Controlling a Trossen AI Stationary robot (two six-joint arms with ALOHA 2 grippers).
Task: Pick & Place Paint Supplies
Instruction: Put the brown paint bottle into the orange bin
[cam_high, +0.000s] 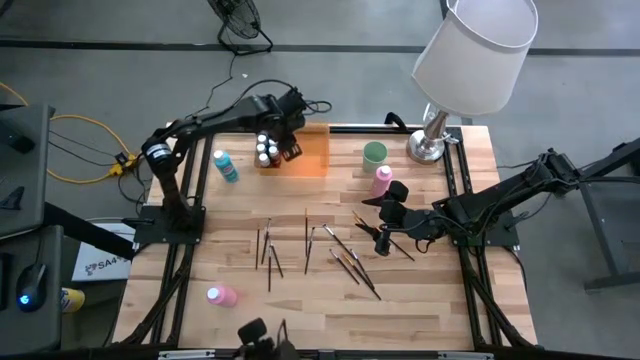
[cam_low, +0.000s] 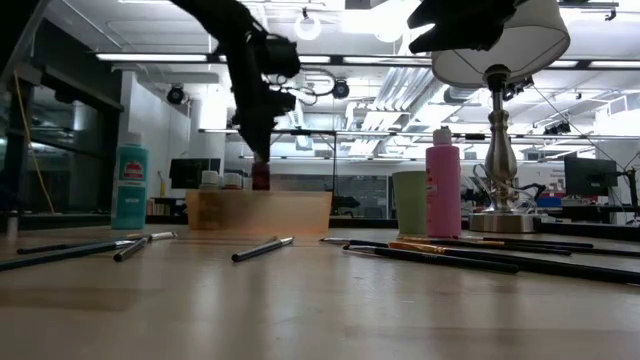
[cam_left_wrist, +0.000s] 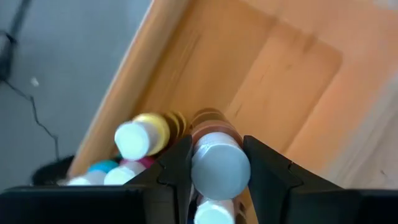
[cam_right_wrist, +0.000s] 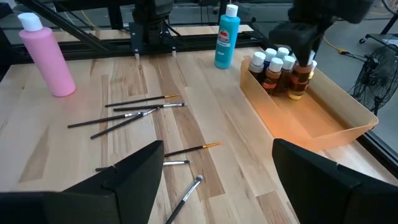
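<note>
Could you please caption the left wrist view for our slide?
Left gripper shut on a brown paint bottle, standing it beside other bottles inside the orange tray.

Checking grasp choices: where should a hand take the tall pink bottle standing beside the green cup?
Grip the pink bottle around its mid-body, coming level from the open table side. It stands upright, with the cup just behind it, and its white cap is narrow.

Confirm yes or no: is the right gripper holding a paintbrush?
No: the right gripper hangs open and empty above the paintbrushes lying on the table.
</note>
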